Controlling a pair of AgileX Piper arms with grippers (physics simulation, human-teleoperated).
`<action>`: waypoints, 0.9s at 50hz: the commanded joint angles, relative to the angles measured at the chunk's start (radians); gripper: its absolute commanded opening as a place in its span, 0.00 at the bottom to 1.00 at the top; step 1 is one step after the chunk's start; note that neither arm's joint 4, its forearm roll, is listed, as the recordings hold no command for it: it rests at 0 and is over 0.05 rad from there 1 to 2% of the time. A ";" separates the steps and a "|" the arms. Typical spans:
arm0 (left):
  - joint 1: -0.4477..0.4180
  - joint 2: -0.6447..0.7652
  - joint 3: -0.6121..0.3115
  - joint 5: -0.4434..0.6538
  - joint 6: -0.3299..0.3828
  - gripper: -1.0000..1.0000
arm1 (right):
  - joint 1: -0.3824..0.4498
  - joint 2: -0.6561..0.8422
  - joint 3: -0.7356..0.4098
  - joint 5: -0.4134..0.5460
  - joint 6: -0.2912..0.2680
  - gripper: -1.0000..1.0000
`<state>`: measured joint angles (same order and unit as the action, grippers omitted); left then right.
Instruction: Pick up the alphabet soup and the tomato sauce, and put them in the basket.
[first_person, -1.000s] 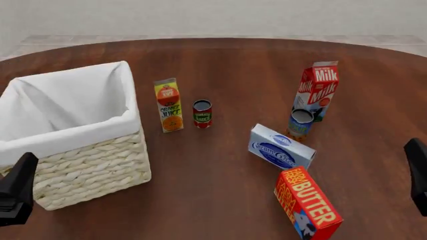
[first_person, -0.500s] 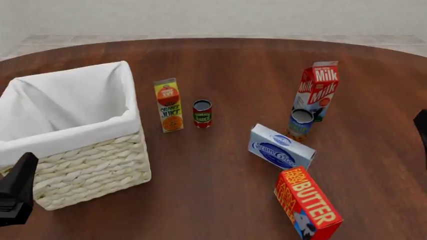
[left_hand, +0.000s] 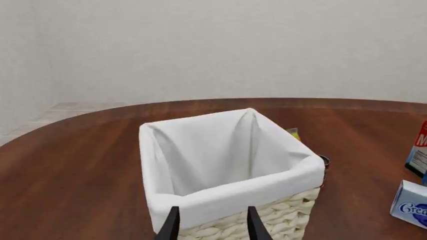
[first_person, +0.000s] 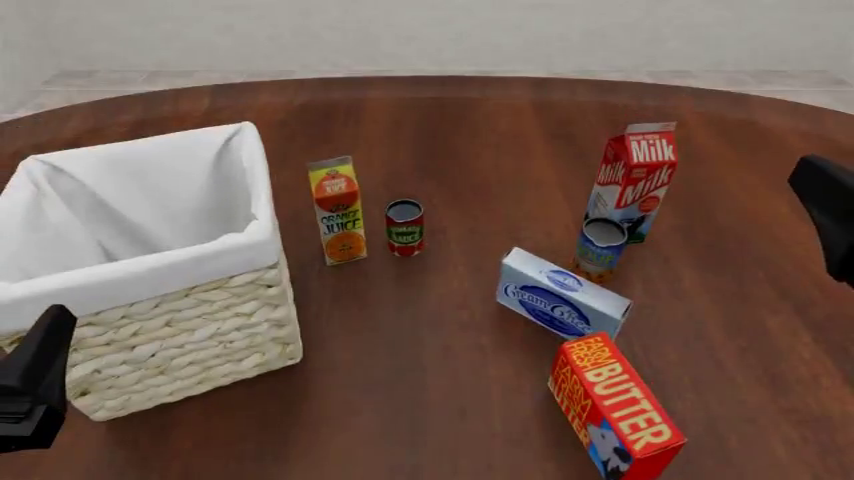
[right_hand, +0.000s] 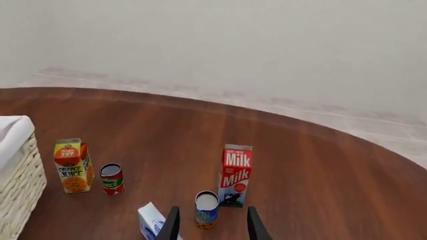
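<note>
A round, dark reddish-brown wooden table (first_person: 454, 130) stood before a plain pale wall (right_hand: 267, 40). The right gripper (right_hand: 208, 226) hung with fingers apart and empty, the blue-and-white alphabet soup can (right_hand: 206, 209) still well beyond their tips. The red tomato sauce can (right_hand: 111, 178) stood farther off. The left gripper (left_hand: 209, 226), likewise parted and empty, hovered at the cream wicker basket (left_hand: 227, 165).

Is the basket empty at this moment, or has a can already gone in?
Empty as far as visible: the basket shows only white liner, while the alphabet soup and tomato sauce stand on the table.
</note>
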<state>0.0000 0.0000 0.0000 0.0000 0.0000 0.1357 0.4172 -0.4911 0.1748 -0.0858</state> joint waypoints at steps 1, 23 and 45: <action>0.000 0.000 0.000 0.000 0.000 1.00 | 0.038 0.098 -0.054 -0.004 -0.060 1.00; 0.000 0.000 0.000 0.000 0.000 1.00 | 0.067 0.306 -0.193 0.045 -0.037 1.00; 0.000 0.000 0.000 0.000 0.000 1.00 | 0.081 0.498 -0.302 0.102 -0.047 1.00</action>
<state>0.0000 0.0000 0.0000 0.0000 0.0000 0.2100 0.8387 -0.7441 0.2502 -0.1278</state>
